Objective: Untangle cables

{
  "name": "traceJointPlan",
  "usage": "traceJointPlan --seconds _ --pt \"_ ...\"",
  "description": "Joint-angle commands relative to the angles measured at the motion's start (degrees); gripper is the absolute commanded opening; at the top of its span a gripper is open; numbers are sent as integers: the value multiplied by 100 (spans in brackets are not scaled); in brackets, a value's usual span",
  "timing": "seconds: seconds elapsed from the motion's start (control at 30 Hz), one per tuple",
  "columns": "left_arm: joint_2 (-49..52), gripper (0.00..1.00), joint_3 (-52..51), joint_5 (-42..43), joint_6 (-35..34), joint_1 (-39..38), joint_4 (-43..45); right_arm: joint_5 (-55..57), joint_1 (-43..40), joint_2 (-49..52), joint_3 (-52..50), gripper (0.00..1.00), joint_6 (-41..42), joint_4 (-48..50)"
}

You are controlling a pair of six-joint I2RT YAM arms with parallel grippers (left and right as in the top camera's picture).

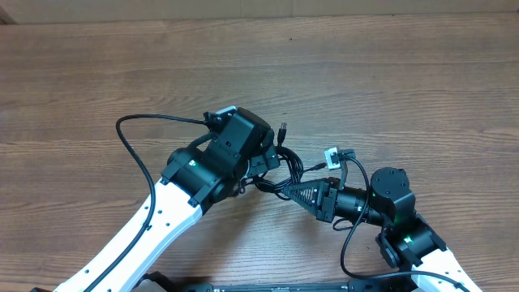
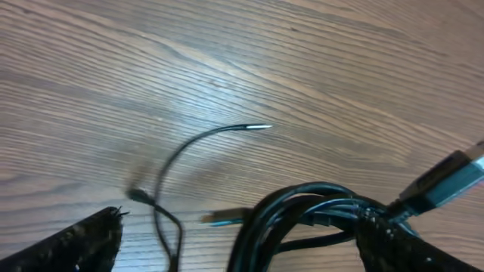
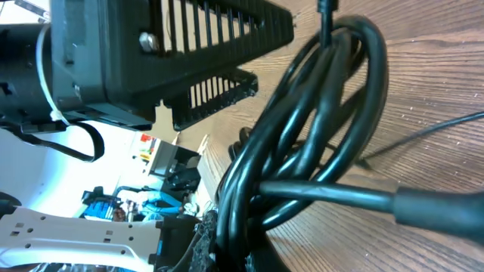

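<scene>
we are working at the first loosening of the knot, with nothing pulled free yet. the cables (image 1: 285, 168) are hanging in a tight bundle above the table (image 1: 389, 73), squeezed between the two arms near the middle, with one grey plug (image 1: 331, 154) poking out toward the right arm.

the left gripper (image 2: 242, 227) is standing wide open. its fingers are sitting at the two lower corners of its own view, and the thick coil is resting against the right-hand finger (image 2: 397, 242) rather than being pinched. a single thin cord (image 2: 189, 147) is arching away over bare wood.

the right gripper (image 1: 296, 191) is pointing its tip into the bundle. its wrist view is filled by cable loops, so we cannot tell whether it is gripping them or only touching.

next, we are judging that one side needs to pin the coil while the other takes just the loose thin cord or a plug end and draws it outward slowly, so the knot is not tightening.
</scene>
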Motion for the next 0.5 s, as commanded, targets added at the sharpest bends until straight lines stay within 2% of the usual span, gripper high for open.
traceJointPlan --seconds 0.0,0.13,0.23,0.33,0.47 --pt "7 100 74 -177 -17 44 -114 214 33 -55 42 4 -28 55" --pt "2 99 76 -142 -229 184 -352 323 33 -55 42 4 -26 57" --pt "0 99 79 81 -861 522 -710 345 33 -55 42 4 -26 52" --pt "0 100 79 697 -1637 1049 -1130 361 33 -55 42 4 -26 55" --pt "2 99 72 2013 -2498 1718 -1530 404 33 -55 42 4 -26 55"
